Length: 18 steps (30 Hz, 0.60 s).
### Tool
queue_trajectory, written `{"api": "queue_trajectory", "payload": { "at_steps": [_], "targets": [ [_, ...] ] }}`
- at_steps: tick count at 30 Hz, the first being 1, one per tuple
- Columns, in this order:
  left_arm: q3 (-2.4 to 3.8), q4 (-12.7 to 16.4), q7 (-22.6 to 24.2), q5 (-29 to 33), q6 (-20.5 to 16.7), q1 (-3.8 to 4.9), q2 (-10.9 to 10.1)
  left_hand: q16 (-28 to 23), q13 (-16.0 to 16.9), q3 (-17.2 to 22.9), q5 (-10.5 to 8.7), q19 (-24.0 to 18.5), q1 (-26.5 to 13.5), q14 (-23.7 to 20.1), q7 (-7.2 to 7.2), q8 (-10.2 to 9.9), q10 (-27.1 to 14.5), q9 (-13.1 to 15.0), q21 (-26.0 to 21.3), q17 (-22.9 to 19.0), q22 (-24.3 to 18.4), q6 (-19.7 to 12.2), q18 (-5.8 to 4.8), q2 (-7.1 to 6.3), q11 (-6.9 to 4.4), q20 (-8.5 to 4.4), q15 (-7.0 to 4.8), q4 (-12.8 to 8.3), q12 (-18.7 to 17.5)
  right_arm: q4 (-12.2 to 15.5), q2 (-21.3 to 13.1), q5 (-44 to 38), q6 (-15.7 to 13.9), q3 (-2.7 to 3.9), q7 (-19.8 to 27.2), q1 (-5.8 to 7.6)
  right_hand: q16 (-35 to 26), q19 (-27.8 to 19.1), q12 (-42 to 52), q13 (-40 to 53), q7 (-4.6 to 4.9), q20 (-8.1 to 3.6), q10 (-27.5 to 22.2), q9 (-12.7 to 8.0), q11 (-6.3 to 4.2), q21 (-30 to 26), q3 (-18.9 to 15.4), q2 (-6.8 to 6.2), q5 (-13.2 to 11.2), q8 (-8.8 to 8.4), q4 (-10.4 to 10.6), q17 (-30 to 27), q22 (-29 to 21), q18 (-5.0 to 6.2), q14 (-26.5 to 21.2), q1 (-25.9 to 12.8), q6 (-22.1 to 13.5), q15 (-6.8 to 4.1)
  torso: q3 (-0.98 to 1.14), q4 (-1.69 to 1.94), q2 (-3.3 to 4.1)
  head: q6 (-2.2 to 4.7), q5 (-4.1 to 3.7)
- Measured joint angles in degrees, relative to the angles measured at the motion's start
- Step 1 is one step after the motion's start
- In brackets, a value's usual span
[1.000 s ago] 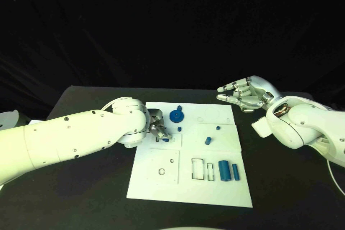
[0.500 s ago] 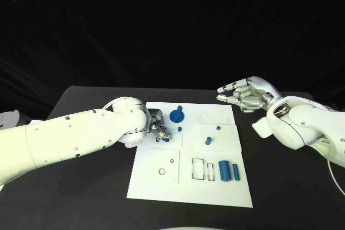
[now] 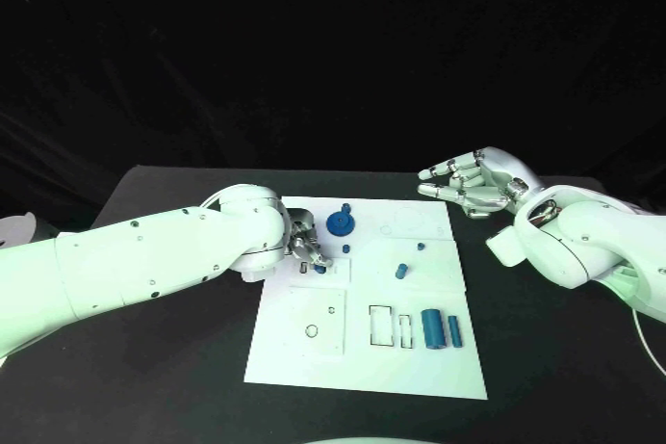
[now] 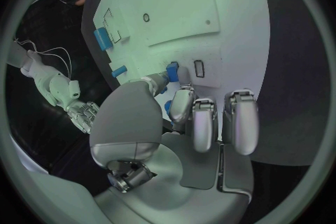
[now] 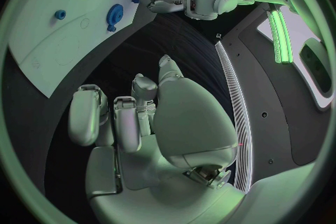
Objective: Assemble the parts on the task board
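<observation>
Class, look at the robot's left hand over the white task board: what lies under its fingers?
The left hand pinches a small blue part at its fingertips over the white task board, near a small rectangular outline. Whatever lies on the board beneath the palm is covered.

No readable text or labels anywhere.
</observation>
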Motion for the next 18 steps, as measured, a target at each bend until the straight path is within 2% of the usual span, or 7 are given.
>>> {"api": "queue_trajectory", "payload": {
  "at_steps": [2,4,12,18],
  "targets": [
    [0.01,-0.11,0.0,0.01,0.2,0.01,0.08,0.0,0.0,-0.23,0.0,0.0,-0.58,0.0,0.08,0.0,0.0,0.0,0.06,0.0,0.0,0.29,-0.69,-0.05,0.0,0.0,0.0,0.11,0.0,0.08,-0.07,0.0,0.02,0.0,-0.01,0.0,0.0,0.0,0.0,0.0,0.0,0.0,0.0,0.0,0.0,0.0,0.0,0.0,0.0,0.0,0.0,0.0,0.0,0.0,0.0,0.0,0.0,0.0,0.0,-0.01,0.0,-0.03,-0.01],
    [0.01,-0.23,0.0,0.01,0.35,0.02,0.17,0.0,0.07,-0.51,0.0,0.0,-0.68,0.0,-0.32,-0.06,0.0,0.0,0.38,0.0,0.0,0.71,-0.9,-0.08,-0.01,0.0,0.0,0.06,0.23,0.13,-0.11,0.0,0.04,0.0,-0.02,0.0,0.0,0.0,0.0,0.0,0.0,0.0,-0.08,0.0,-0.08,0.0,0.0,0.0,0.0,0.0,0.0,0.0,-0.04,0.0,0.0,0.0,0.0,0.0,-0.01,0.02,0.0,-0.04,-0.04],
    [0.01,-0.91,0.01,-0.01,0.87,0.03,0.67,0.0,0.47,-1.76,0.0,-0.2,-2.2,0.0,-0.92,-0.06,0.4,0.14,0.68,0.01,-0.01,1.7,-0.91,0.38,-0.42,-0.2,0.0,0.68,0.54,0.33,-0.26,0.03,0.08,0.0,-0.05,0.0,0.0,0.0,-0.23,0.0,0.0,0.0,-0.21,0.0,-0.21,0.0,0.0,0.0,0.0,0.0,0.0,-0.01,-0.15,0.01,0.0,0.0,0.0,0.0,-0.04,0.08,-0.03,0.02,-0.12],
    [-0.01,-1.51,0.01,-0.07,1.29,0.03,1.15,0.0,0.83,-2.68,0.0,0.01,-3.24,0.0,-1.02,-0.05,0.62,0.31,1.04,0.04,-0.01,2.04,-0.91,0.33,-0.23,-0.42,0.0,0.95,0.86,0.46,-0.32,0.06,0.09,0.0,-0.07,0.01,-0.34,0.0,-0.23,-0.16,0.0,0.0,-0.21,0.0,-0.21,0.0,0.0,0.0,0.0,0.0,0.0,-0.01,-0.23,0.0,0.0,0.0,0.0,0.0,-0.08,0.08,-0.03,0.1,-0.11]
  ]
}}
